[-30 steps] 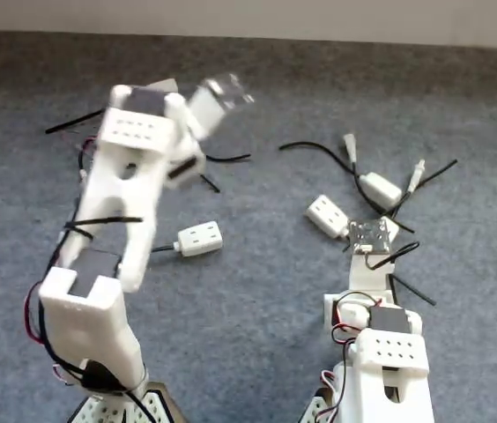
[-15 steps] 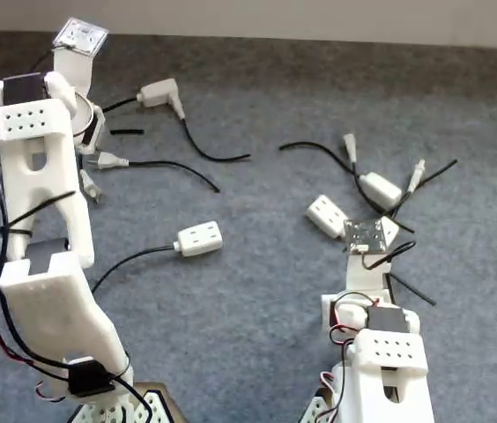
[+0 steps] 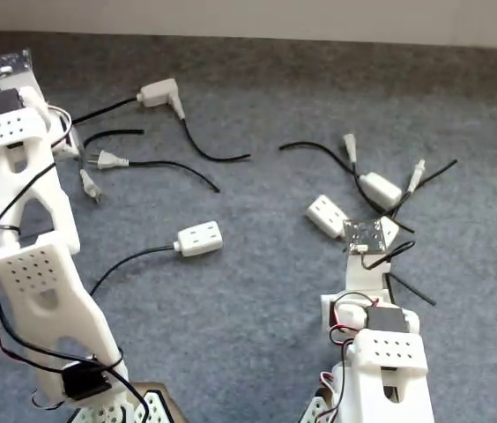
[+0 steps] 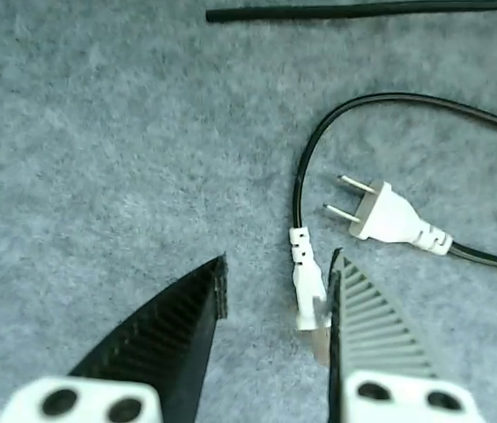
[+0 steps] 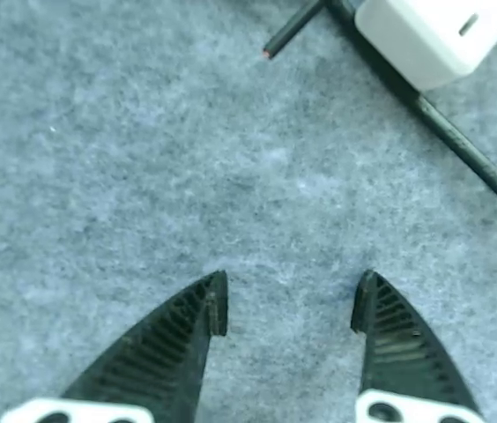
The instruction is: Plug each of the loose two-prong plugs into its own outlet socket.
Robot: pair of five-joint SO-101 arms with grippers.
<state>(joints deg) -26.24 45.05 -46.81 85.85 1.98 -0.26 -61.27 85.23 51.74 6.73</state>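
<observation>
Grey carpet [image 3: 257, 304] throughout, with a pale wall strip at the far edge.

High view: white plug [image 3: 109, 160] and slim plug [image 3: 87, 185] lie by the left arm's [image 3: 33, 229] far end. The outlet socket [image 3: 200, 238] is mid-carpet, well apart from them.

Left wrist view: left gripper [image 4: 277, 264] has its jaws apart and holds nothing. The slim plug is just beside one jaw, possibly touching. Judgement: the plugs are light with rigid bodies, and the limp cord will drag. Pinch the flat sides and keep the prongs free. The black cord loop [image 4: 306, 167] crowds the approach.

Right wrist view: right gripper [image 5: 293, 284] is spread and empty over bare carpet. A white block [image 5: 433, 31] lies beyond.
</observation>
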